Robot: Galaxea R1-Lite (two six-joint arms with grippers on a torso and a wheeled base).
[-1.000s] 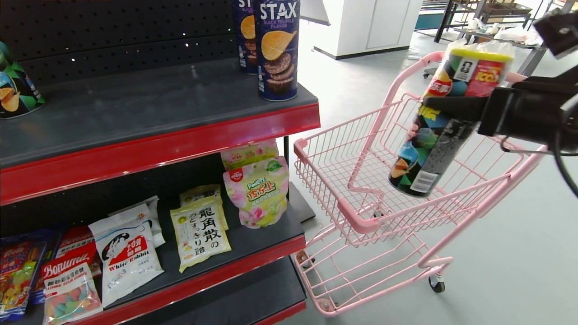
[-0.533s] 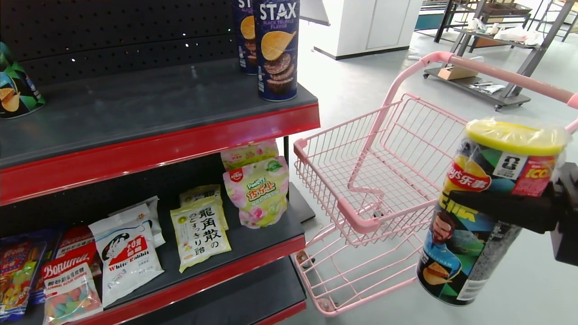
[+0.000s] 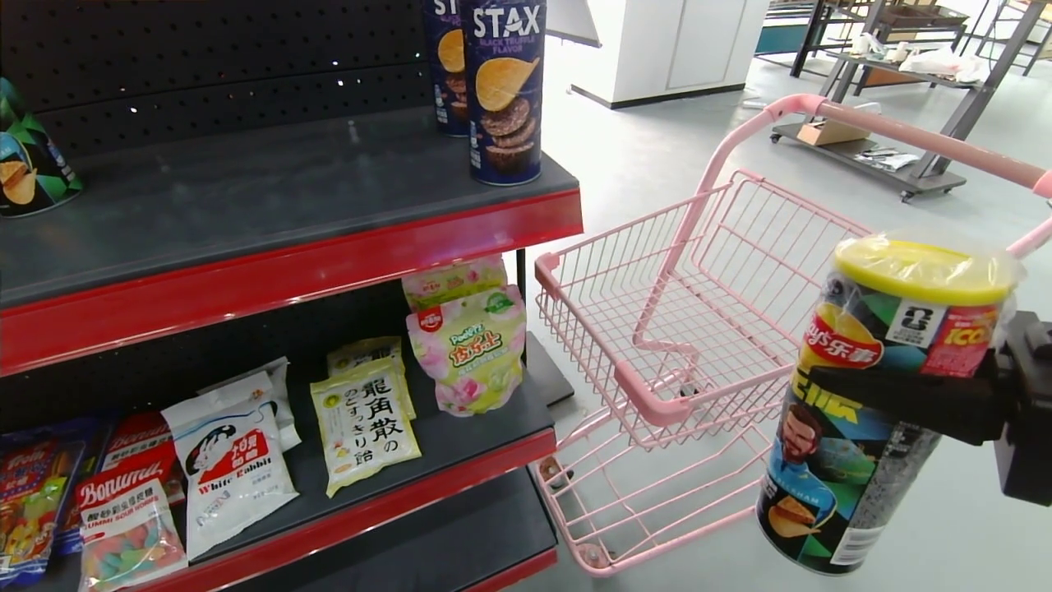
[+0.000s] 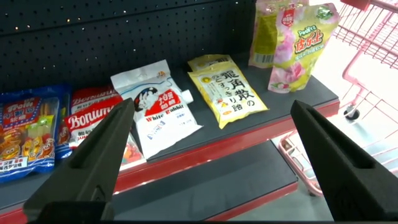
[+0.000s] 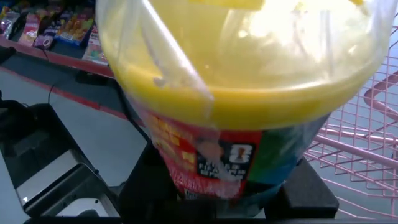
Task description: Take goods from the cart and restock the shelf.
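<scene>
Head view: right claw (image 3: 912,399) pinches the chip can (image 3: 855,485) near upright. A second ago the can hung tilted over the cart (image 3: 657,403). It now sits lower, nearer the camera, outside the basket. Pick looks done; transfer to the shelf (image 3: 271,197) comes next. The arm is cut off at the frame edge.

Left wrist view: left claw (image 4: 208,165) spread, holding nothing, facing the snack bags (image 4: 155,106) on the lower tier.

Right wrist view: the can's yellow lid (image 5: 249,56) hides the fingertips, so grip depth is unclear.
</scene>
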